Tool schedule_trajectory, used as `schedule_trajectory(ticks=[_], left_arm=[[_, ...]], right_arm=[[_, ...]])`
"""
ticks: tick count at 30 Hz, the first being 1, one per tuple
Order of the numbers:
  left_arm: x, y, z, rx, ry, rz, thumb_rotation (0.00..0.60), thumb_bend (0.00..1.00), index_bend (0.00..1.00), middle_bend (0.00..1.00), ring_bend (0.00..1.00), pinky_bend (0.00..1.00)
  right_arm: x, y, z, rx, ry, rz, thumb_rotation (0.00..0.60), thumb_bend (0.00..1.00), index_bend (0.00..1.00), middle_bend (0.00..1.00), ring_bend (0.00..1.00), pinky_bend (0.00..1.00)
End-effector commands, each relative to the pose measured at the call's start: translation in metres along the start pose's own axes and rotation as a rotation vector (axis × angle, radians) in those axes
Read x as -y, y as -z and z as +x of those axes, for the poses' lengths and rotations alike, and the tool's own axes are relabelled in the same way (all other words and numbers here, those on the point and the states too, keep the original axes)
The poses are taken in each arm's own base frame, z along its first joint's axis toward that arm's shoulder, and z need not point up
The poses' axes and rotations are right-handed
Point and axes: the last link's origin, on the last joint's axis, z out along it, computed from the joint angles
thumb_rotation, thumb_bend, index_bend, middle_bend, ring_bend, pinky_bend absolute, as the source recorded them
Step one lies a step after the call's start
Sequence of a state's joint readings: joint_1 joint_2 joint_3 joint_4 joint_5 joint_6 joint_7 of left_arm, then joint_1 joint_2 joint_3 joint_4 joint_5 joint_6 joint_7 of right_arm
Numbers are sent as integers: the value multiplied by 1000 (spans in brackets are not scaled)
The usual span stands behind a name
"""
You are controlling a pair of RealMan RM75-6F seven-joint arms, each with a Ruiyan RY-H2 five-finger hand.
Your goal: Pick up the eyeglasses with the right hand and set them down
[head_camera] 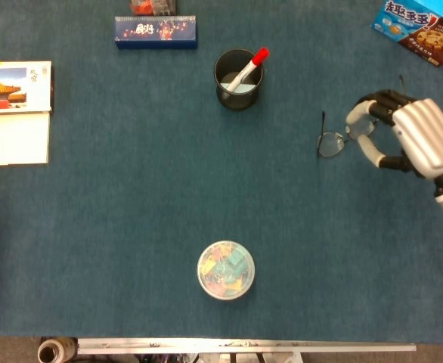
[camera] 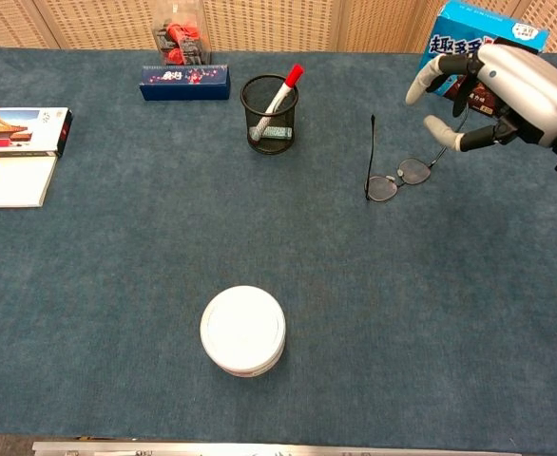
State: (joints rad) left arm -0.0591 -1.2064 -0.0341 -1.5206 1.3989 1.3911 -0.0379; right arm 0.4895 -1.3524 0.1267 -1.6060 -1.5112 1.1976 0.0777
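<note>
Just left of the raised right hand (camera: 492, 90) lie the eyeglasses (camera: 393, 176).

Blue felt table (camera: 117, 285), woven beige wall panels (camera: 278, 21) behind.

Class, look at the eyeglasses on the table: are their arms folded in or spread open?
Spread open. In the chest view the eyeglasses lie on the table with one arm stretching straight back from the lenses and the other running toward the right hand.
</note>
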Motion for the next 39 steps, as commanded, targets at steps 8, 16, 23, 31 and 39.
schedule_trajectory(ticks=[8,16,23,31,39], left_arm=[[6,2,-1,4,7,17,600,333,465,392,306,452],[13,5,-4,14,18,36,600,334,465,398,306,452],[16,6,-5,15,29,46,600,334,465,397,306,453],[18,8,-6,16,33,52,600,333,465,397,306,452],[19,9,-6,18,31,55,600,333,465,397,306,452]], right_arm=[[17,-43,-11,-68,109,67,600,391,428,398,309,479],[19,-75,-29,-103,114,71,600,339,428,398,294,454],[20,-90,-45,-119,119,85,600,278,428,398,288,441],[21,-97,-55,-107,94,94,600,270,428,398,288,441],[15,-92,-63,-66,111,88,600,270,428,398,288,441]])
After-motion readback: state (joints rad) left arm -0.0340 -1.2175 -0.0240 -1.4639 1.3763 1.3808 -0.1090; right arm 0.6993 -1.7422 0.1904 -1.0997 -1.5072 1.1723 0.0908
